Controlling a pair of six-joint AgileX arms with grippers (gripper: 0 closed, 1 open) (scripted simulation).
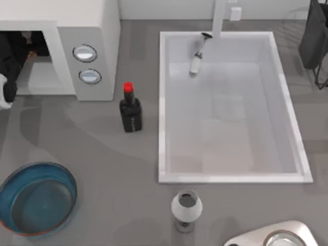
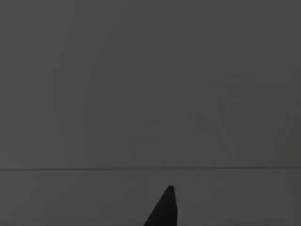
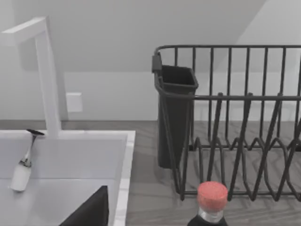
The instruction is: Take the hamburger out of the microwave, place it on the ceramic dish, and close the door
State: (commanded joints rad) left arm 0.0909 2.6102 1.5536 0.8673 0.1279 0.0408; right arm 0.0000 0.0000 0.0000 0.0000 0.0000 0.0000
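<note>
Left hand, grip unclear, inside microwave; bottle just beside.

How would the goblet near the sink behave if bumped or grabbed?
The goblet stands upright on a narrow stem, bowl wider than the foot, so it probably tips easily. Its round bowl would likely roll once down. The smooth, glossy-looking surface suggests it may be slippery and breakable.

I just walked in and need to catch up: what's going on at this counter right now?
The left arm is reaching into the open microwave at the top view's left, after the hamburger. Its wrist view is dark. The blue ceramic dish waits with nothing in it at the near left. The right arm is parked by the dish rack, beyond the sink.
</note>
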